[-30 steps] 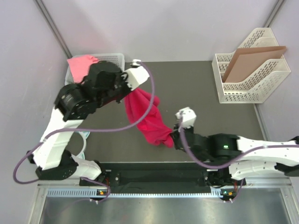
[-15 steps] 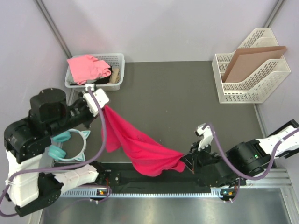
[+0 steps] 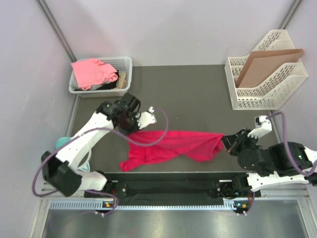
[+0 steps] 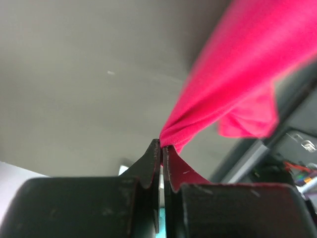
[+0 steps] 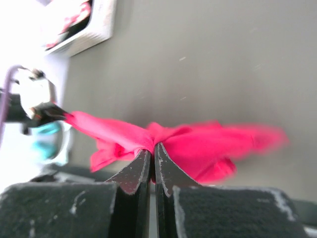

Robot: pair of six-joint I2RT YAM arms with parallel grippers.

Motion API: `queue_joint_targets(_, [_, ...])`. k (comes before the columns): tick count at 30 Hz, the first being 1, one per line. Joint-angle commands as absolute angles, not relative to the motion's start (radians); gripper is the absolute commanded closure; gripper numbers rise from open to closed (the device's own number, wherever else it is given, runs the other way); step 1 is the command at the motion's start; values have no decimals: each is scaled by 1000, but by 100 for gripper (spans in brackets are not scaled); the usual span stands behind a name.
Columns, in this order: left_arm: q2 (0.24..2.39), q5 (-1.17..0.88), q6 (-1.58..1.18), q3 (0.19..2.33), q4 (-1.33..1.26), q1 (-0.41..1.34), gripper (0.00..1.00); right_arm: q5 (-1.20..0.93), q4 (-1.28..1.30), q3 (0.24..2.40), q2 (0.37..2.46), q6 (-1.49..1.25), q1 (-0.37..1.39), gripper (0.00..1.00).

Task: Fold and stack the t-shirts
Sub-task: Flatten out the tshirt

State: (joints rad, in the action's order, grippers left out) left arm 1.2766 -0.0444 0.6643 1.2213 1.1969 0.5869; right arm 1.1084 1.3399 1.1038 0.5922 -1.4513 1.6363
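Observation:
The crimson-red t-shirt (image 3: 171,145) hangs stretched between my two grippers over the near part of the dark table (image 3: 188,94). My left gripper (image 3: 130,130) is shut on its left end; in the left wrist view (image 4: 161,144) the cloth (image 4: 233,79) runs up and right from the closed jaws. My right gripper (image 3: 225,141) is shut on the right end; in the right wrist view (image 5: 152,146) the shirt (image 5: 198,144) bunches at the closed tips. The salmon-pink t-shirt (image 3: 91,70) lies in the white basket (image 3: 124,62) at the back left.
A white file rack (image 3: 265,89) holding a brown cardboard sheet (image 3: 265,62) stands at the back right. Teal cat-ear headphones (image 3: 60,144) lie off the table's left edge, mostly hidden by the left arm. A black rail (image 3: 168,188) runs along the near edge.
Both grippers have swung apart and over the table, pulling the red shirt from a hanging bunch into a long horizontal band. The left arm moved down and toward the near edge; the right gripper moved right.

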Motion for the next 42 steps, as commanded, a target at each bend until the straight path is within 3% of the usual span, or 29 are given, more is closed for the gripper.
queue_joint_targets(1, [1465, -48, 738, 1350, 993, 462, 100, 1207, 1430, 1023, 578, -1394, 1569, 100])
queue_joint_targets(6, [1647, -90, 726, 1535, 1038, 394, 100, 1117, 1375, 960, 762, -1265, 1349, 100])
queue_joint_targets(8, [1646, -123, 713, 1554, 1058, 399, 100, 1011, 1161, 928, 781, -1118, 1225, 100])
queue_joint_targets(10, [1612, -143, 698, 1543, 1059, 400, 100, 776, 917, 853, 749, -747, 963, 100])
queue_joint_targets(12, [1554, -137, 658, 1493, 991, 400, 100, 582, 702, 819, 764, -544, 652, 100])
queue_joint_targets(14, [1516, -106, 598, 1419, 916, 400, 100, 436, 614, 834, 859, -473, 492, 100])
queue_joint_targets(17, [1459, -43, 516, 1321, 758, 396, 100, 442, 560, 963, 1023, -385, 433, 100])
queue_joint_targets(19, [1471, -23, 468, 1284, 668, 388, 100, 337, 523, 1006, 1131, -377, 350, 100])
queue_joint_targets(29, [1846, 55, 452, 1413, 486, 337, 100, 333, 422, 1176, 1465, -379, 216, 100])
queue_joint_targets(30, [1876, 83, 460, 1433, 482, 336, 95, 333, 422, 1187, 1489, -377, 215, 100])
queue_joint_targets(32, [1949, 107, 465, 1491, 469, 328, 67, 330, 413, 1215, 1555, -367, 215, 100])
queue_joint_targets(34, [1982, 153, 463, 1547, 462, 315, 50, 334, 407, 1238, 1609, -365, 213, 100])
queue_joint_targets(35, [1991, 166, 462, 1563, 454, 310, 33, 333, 407, 1267, 1626, -359, 212, 100])
queue_joint_targets(39, [1892, 163, 476, 1571, 484, 307, 17, 331, 416, 1357, 1725, -348, 199, 100])
queue_joint_targets(41, [1791, 62, 474, 1520, 544, 317, 14, 330, 442, 1419, 1796, -334, 198, 99])
queue_joint_targets(42, [1760, 46, 479, 1491, 601, 330, 12, 331, 454, 1437, 1818, -333, 198, 81])
